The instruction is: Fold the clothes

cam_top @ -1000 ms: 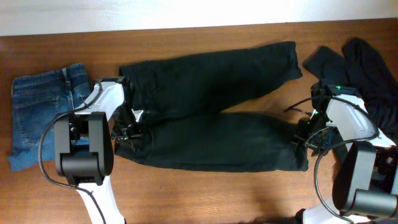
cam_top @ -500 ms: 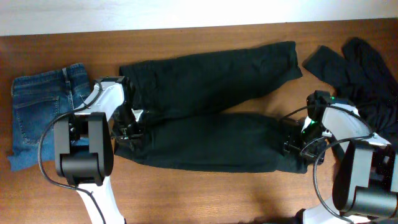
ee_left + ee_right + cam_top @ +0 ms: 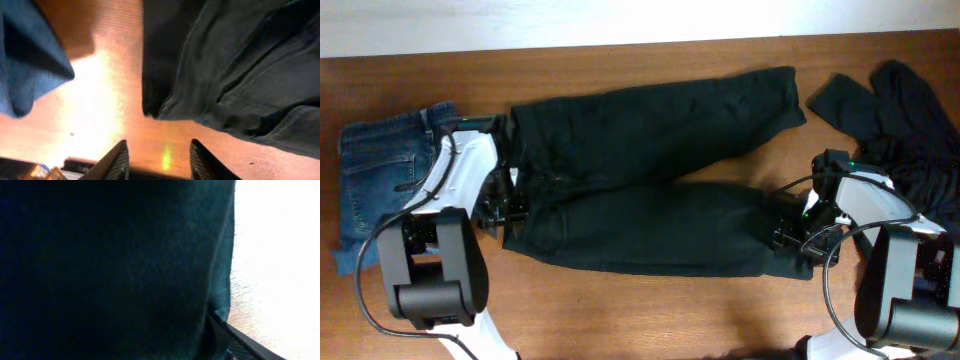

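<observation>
Left hand (image 3: 157, 146) is found with its 2 fingers (image 3: 119, 159) apart and nothing between them; bare wood is seen in the gap. It is held just off the waist end of the black trousers (image 3: 640, 222), near a corner of the waistband. No contact with the cloth can be made out in the left wrist view.

Right hand (image 3: 788, 232) is placed over the cuff end of the lower trouser leg. Its wrist view is filled mostly by dark cloth, with only 1 finger (image 3: 235, 345) showing at the lower edge. This hand is apart, not clamped on the fabric.

The trousers are laid lengthwise across the middle of the wooden surface (image 3: 620, 320), waist to the left and cuffs to the right. The 2 legs are joined at the waist and parted toward the cuffs in a narrow V, and wrinkles are noted along both.

Blue jeans (image 3: 380, 185) are seen folded at the left end of the surface, just beside the left arm and apart from the trousers. A further black garment (image 3: 910, 120) is bunched at the right end, near the upper cuff.
</observation>
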You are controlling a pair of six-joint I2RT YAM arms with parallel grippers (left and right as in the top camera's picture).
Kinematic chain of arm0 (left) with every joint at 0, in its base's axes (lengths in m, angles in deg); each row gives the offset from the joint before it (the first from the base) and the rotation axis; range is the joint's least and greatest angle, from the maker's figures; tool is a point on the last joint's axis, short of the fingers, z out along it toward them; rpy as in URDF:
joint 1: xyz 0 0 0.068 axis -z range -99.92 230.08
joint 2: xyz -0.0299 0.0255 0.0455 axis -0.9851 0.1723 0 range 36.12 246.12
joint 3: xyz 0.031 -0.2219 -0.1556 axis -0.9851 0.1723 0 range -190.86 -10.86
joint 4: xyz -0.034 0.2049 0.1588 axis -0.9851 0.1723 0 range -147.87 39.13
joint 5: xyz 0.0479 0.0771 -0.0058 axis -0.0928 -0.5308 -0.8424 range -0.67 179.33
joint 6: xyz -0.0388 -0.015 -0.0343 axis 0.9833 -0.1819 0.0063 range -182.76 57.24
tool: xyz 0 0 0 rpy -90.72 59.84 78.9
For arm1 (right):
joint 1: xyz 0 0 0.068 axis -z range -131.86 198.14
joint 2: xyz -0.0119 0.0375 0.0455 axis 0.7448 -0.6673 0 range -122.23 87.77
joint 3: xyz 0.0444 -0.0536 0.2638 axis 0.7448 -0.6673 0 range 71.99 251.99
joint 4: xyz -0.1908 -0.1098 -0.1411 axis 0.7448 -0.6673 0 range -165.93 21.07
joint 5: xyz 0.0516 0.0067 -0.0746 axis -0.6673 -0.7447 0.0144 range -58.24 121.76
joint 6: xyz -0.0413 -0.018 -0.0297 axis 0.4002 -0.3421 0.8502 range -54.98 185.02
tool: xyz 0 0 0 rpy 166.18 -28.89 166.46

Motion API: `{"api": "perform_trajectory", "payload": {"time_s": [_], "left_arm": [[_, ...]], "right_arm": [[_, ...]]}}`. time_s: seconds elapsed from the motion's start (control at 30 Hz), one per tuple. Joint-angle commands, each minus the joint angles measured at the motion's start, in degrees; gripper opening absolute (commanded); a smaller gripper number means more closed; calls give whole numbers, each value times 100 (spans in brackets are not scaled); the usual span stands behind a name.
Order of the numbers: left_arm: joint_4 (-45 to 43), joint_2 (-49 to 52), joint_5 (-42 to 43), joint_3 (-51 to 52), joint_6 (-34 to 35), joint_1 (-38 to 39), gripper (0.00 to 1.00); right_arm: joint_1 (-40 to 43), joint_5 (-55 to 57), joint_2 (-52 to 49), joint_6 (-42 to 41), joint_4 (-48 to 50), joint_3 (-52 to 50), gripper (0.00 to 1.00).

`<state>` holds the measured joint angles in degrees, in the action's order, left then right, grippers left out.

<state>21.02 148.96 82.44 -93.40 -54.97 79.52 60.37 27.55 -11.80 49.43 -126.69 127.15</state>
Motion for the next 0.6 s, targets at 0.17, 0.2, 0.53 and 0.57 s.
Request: {"api": "perform_trajectory", "payload": {"time_s": [0.17,0.2,0.53,0.57], "left_arm": [[-4,-76,306,247,555,-68,43],[-42,-79,306,291,640,-87,43],[-999,-76,1034,994,1279,-315,50],[-1110,-79,1069,1016,1276,-315,50]], "right_arm": [[17,-160,83,81,83,-63,76],[17,-160,83,101,83,-63,76],[17,-164,83,166,76,-63,76],[17,-164,83,166,79,-63,76]]}}
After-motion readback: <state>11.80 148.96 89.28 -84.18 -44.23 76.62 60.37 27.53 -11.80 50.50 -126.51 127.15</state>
